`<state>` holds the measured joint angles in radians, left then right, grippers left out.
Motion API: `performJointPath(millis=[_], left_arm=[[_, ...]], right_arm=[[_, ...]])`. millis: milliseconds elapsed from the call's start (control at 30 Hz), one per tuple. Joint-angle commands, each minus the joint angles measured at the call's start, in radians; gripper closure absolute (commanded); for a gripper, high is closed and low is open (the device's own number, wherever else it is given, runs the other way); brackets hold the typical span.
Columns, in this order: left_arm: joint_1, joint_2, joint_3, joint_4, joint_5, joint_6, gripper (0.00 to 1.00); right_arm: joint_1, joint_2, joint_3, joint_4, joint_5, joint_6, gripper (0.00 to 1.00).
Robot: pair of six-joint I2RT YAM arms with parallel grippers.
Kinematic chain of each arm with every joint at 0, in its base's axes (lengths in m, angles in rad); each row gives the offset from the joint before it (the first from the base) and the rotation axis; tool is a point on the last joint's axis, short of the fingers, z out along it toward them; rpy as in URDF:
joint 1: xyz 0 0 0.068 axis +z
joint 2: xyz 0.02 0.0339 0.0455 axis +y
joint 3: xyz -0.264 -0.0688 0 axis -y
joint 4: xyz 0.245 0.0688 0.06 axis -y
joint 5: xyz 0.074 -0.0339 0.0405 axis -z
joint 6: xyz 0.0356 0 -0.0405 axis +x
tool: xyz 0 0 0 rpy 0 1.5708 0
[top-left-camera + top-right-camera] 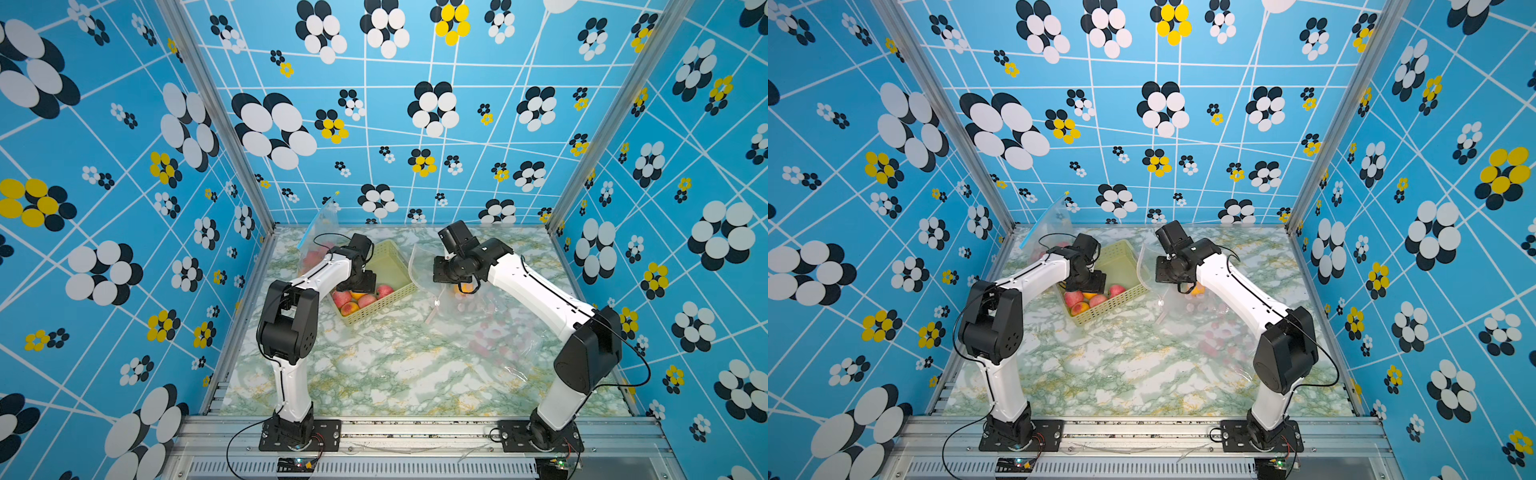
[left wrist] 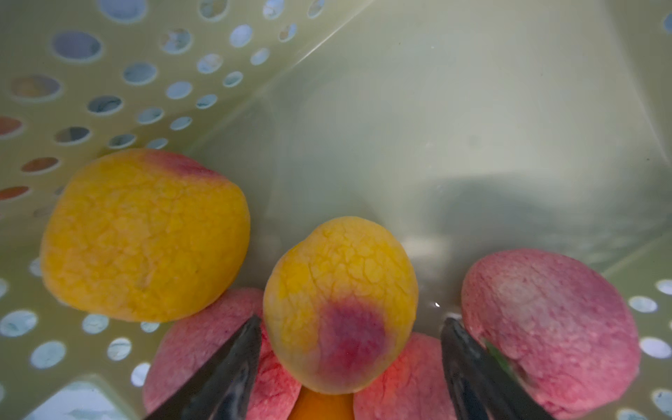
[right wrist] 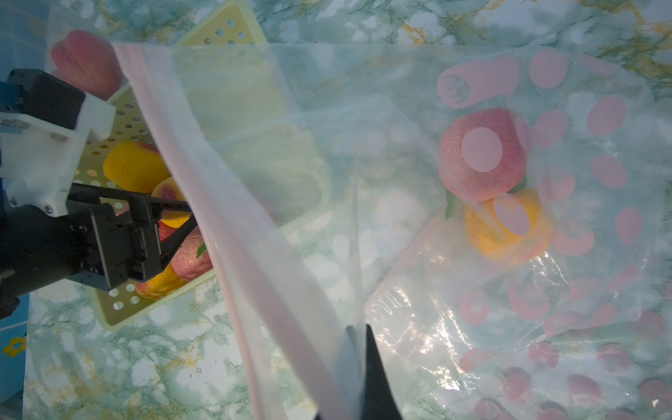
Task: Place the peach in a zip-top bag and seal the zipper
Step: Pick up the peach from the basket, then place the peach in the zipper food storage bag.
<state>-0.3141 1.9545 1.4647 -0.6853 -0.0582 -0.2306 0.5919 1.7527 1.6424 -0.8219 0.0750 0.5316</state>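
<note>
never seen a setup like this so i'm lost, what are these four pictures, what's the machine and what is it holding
The machine is two robot arms mounted at the front of a table, a left arm and a right arm, each ending in a two-finger gripper. The two wide pictures come from two cameras overhead and are nearly the same. The two close-ups come from cameras on the wrists.

On the marble table sits a perforated basket of peaches, with a clear zip-top bag with pink dots beside it. The left gripper is down in the basket, jaws open on either side of a yellow peach, not visibly clamped. The right gripper is shut on the bag's edge, holding its mouth up. A pink peach and an orange peach already lie inside the bag.
</note>
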Motion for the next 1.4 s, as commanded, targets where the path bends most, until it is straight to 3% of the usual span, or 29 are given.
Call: performJointPath(millis=[0, 500, 633, 767, 1133, 1367], left_arm=[[0.011, 0.028, 0.035, -0.040, -0.032, 0.023, 0.20], [0.021, 0.104, 0.066, -0.019, 0.018, 0.023, 0.22], [0.019, 0.094, 0.069, -0.011, 0.022, 0.018, 0.27], [0.019, 0.075, 0.070, 0.006, 0.040, 0.003, 0.38], [0.008, -0.126, 0.017, 0.088, 0.128, -0.050, 0.41], [0.000, -0.293, -0.073, 0.209, 0.258, -0.135, 0.42]], right_arm=[[0.003, 0.004, -0.019, 0.008, -0.008, 0.010, 1.00], [0.003, 0.011, -0.020, 0.006, -0.004, 0.011, 1.00], [0.003, 0.010, -0.029, 0.012, -0.004, 0.011, 1.00], [0.003, 0.010, -0.032, 0.013, -0.003, 0.013, 1.00], [0.002, 0.003, -0.030, 0.023, -0.001, 0.015, 1.00], [0.003, -0.001, -0.023, 0.024, -0.001, 0.013, 1.00]])
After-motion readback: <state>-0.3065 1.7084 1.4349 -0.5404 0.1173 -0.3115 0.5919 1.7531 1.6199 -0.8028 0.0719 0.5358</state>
